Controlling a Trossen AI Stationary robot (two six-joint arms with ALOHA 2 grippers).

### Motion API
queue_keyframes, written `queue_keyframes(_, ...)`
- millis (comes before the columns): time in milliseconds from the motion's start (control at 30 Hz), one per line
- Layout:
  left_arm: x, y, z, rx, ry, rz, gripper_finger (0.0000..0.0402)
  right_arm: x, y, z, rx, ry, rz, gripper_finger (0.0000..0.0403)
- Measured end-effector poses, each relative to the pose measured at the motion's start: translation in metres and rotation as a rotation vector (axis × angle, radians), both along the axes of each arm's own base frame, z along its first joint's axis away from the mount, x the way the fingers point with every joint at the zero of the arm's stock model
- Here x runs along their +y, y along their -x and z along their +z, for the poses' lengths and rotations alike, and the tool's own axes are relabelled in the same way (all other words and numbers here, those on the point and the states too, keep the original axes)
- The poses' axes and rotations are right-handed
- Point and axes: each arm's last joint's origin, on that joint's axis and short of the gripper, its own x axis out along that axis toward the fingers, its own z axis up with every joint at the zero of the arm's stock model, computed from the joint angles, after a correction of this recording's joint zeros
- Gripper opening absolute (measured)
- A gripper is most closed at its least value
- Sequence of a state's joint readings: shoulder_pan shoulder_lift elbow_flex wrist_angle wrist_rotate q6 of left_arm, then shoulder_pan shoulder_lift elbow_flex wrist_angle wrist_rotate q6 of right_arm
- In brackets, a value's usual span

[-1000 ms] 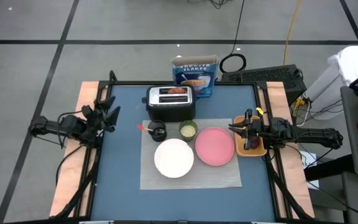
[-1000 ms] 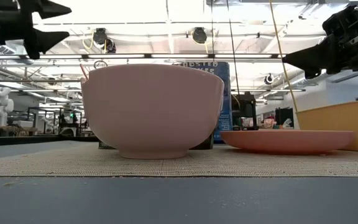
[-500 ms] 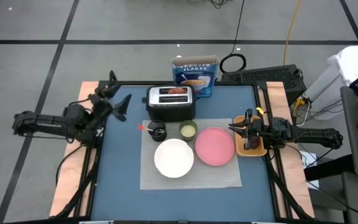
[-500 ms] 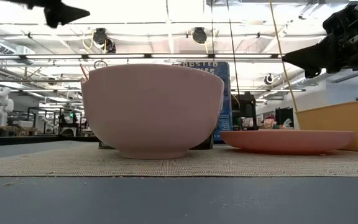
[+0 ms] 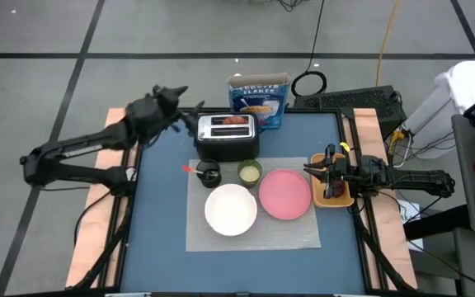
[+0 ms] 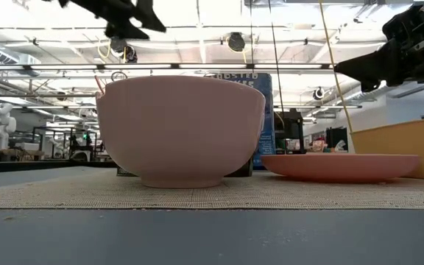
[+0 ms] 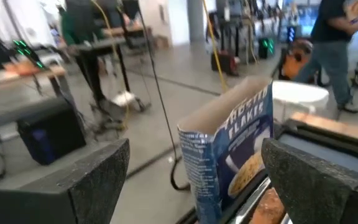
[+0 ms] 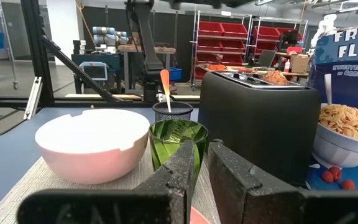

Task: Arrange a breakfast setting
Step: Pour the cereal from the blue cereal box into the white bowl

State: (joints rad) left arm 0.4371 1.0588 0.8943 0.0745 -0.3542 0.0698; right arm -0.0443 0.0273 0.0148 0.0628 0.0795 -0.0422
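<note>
Left pincer [image 5: 174, 91] open beside toaster [image 5: 226, 136]; cereal box [image 5: 259, 101] behind.

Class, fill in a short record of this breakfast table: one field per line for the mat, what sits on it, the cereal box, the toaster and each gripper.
mat: grey rectangular mat
on mat: white round bowl, pink round plate, small green cup, black cup holding red-handled spoon
cereal: blue cereal box behind black-and-silver toaster
left gripper: open, raised beside toaster
right gripper: shut, over orange rectangular tray
</note>
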Motion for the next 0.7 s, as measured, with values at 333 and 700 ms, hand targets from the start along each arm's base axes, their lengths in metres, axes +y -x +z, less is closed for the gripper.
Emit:
queue_keyframes(333,0.082,-0.015,-0.045,0.134,0.159,-0.101,0.037,0.0,0.0,0.0,0.0,0.0,0.001,0.0041)
queue_keyframes(700,0.124,-0.032,-0.087,0.106,0.177,-0.243,0.037,0.0,0.0,0.0,-0.001,0.0,0.002,0.0041)
